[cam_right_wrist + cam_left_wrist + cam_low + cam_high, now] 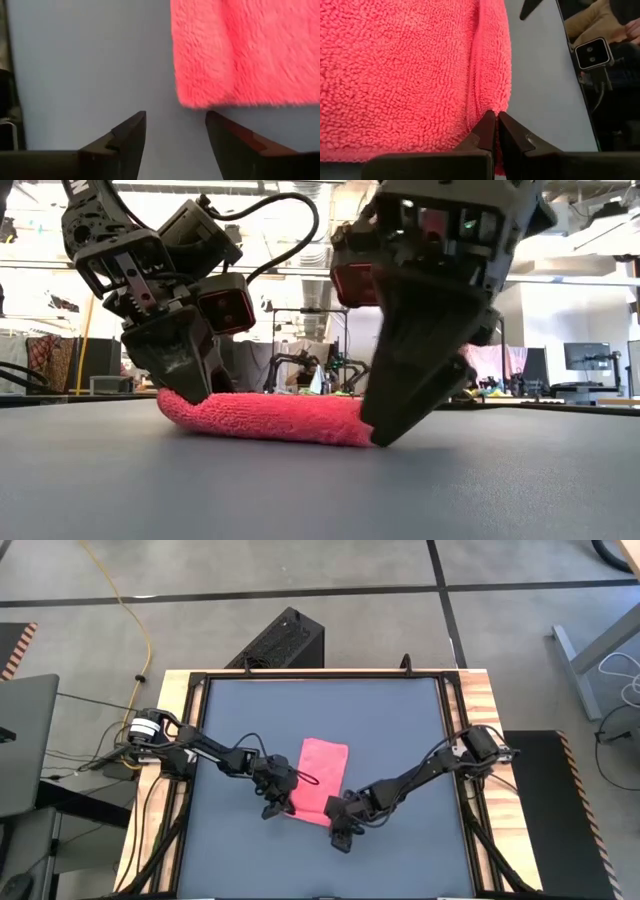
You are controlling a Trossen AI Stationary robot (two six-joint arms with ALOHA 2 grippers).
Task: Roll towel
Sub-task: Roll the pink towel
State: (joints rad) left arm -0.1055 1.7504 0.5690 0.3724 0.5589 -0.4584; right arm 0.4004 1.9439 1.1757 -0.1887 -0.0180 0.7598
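Towel [322, 772]: pink, lying near mid-table [400, 720], long axis running away from the near edge, slightly slanted. Near end thickened into a low roll, seen in the low view as a rounded pink ridge [270, 418] resting on the grey surface. Remainder flat.

Left gripper [277, 802]: down at the towel's near left corner. Jaws closed to a thin slit, fingertips [487, 125] pinching the towel's folded edge; pile visible to the left of the tips in the left wrist view [395, 75]. In the low view, gripper [185, 385] pressed onto the left end of the roll.

Right gripper [343, 832]: at the towel's near right corner, just off the cloth. Jaws parted moderately, nothing between them; bare table visible through the gap in the right wrist view. Towel corner [235, 55] just ahead of the fingers [127, 132], not touching. In the low view, gripper [405, 415] tip down on the table against the right end of the roll.

Both arms reaching inward from opposite table sides.
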